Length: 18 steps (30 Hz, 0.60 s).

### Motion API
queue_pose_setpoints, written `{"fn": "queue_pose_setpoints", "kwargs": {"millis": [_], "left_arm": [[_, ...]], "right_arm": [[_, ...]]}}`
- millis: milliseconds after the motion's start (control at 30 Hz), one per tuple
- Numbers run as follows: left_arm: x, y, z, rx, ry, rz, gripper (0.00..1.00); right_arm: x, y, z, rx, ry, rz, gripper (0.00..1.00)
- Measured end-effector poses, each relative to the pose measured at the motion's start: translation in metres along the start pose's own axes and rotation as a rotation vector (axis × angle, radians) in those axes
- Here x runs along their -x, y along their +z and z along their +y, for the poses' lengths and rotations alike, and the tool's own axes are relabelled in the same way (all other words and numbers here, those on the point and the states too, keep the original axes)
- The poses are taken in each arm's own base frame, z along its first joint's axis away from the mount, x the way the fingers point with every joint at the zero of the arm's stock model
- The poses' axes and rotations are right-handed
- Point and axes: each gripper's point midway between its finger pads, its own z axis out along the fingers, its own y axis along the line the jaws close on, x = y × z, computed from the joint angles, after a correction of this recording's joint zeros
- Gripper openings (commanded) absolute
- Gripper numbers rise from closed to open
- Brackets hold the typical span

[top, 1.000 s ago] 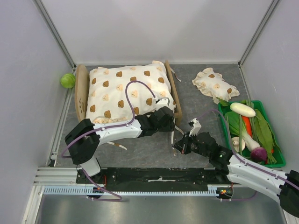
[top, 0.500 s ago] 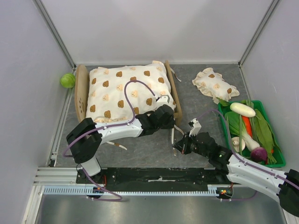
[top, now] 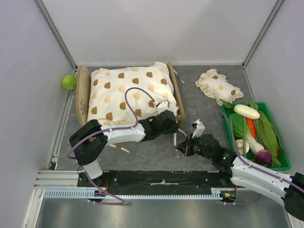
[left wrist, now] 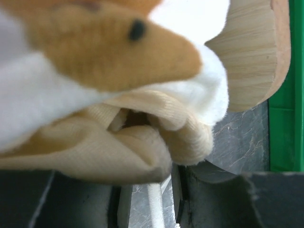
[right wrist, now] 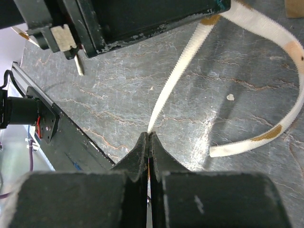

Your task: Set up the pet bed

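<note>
Right wrist view: right gripper (right wrist: 149,137) pinches the cushion tie (right wrist: 174,78) tip, probably for fastening to the pet bed (top: 81,92), which sits far-left beneath the bear-print cushion (top: 128,92). Left gripper (top: 165,108) opening: partly open; whether closing, cannot tell.

Pale wood on the pet bed (left wrist: 251,52), fine straight grain, smooth and matt. Soft cream cloth on the cushion (top: 128,90), printed with tan bears; ribbed knit along its bunched edge. Flat woven cloth tie (right wrist: 175,73), toothed at the edges, nipped in the matt black plastic right pincer (right wrist: 148,136). Dark grey table (top: 190,102), veined like stone, with a dull sheen. Glossy green plastic tray (top: 284,164) at right. Ridged bare metal on the base rail (top: 142,194) at the near edge.
</note>
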Motion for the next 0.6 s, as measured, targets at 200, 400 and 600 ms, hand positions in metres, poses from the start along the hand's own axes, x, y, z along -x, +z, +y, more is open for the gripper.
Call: {"fn": "queue_pose_setpoints", "kwargs": {"millis": [200,400,600], "left_arm": [[-0.001,0.005,0.004,-0.004,-0.051,-0.032,0.23],[-0.003,0.004,0.012,0.006,-0.06,-0.043,0.15],[0.008,-0.01,0.005,-0.021,-0.071,-0.066,0.16]], "right_arm": [[0.0,0.0,-0.001,-0.002,-0.005,-0.001,0.0],[0.0,0.0,-0.004,-0.019,-0.005,-0.002,0.0],[-0.003,0.001,-0.012,-0.052,-0.007,0.008,0.0]]}}
